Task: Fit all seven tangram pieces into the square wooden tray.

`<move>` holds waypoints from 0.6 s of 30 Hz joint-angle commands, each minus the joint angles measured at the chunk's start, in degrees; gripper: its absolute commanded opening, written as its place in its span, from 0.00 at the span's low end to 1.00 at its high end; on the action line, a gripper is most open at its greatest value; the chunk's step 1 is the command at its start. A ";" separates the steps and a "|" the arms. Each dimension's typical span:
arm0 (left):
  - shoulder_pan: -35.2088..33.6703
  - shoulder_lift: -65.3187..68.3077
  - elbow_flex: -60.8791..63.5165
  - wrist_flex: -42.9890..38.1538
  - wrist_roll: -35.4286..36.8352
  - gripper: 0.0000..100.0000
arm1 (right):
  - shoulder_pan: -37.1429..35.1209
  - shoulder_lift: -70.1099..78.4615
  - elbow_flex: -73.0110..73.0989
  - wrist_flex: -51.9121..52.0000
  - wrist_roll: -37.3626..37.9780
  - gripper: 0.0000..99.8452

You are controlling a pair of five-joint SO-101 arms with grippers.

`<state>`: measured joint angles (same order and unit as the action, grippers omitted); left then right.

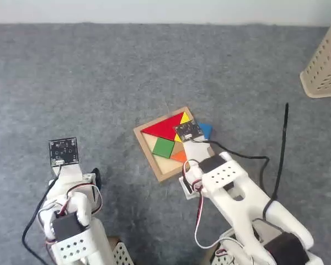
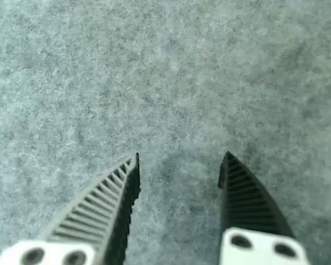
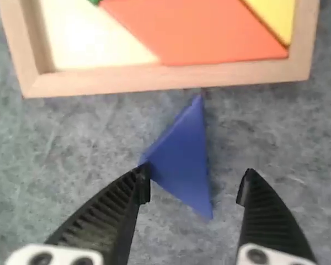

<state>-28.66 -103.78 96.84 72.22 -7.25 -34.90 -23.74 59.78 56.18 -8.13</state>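
1. At the bottom edge of the high view stand the two white arms, the left arm (image 1: 71,221) in the lower left corner and the right arm (image 1: 248,199) in the lower right.
2. The left claw (image 2: 182,160) is released, its ribbed fingers (image 2: 118,199) spread wide over bare grey cloth, well apart from the puzzle.
3. The right claw (image 3: 196,174) is also released and straddles the blue triangle (image 3: 182,149). One fingertip touches the triangle's edge and the other stands apart from it.
4. The blue triangle lies flat on the surface (image 1: 99,83), just outside the tray (image 3: 154,80), one tip touching its rim.
5. The square wooden tray sits turned like a diamond at the middle of the high view. It holds a red triangle (image 1: 164,128), a yellow piece (image 1: 185,117), a green square (image 1: 163,147) and an orange piece (image 1: 179,156), with pale wood showing beside them.
6. The surface is a grey, felt-like cloth that runs across the whole frame.
7. A black cable (image 1: 281,149) trails over it at right.
8. A beige slotted basket (image 1: 325,61) stands in the upper right corner.
9. A pale wall (image 1: 154,11) runs along the top edge.
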 commanded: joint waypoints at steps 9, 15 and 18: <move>0.09 -0.62 -0.31 0.18 0.53 0.23 | -0.66 -2.68 1.93 -2.15 0.79 0.26; 0.09 -0.62 -0.31 0.18 0.53 0.23 | -0.66 -2.68 2.11 -2.15 0.79 0.26; 0.09 -0.62 -0.31 0.18 0.53 0.23 | -0.66 -2.68 2.46 -2.15 0.79 0.26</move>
<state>-28.66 -103.78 96.84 72.22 -7.25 -35.25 -24.88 61.71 54.33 -8.13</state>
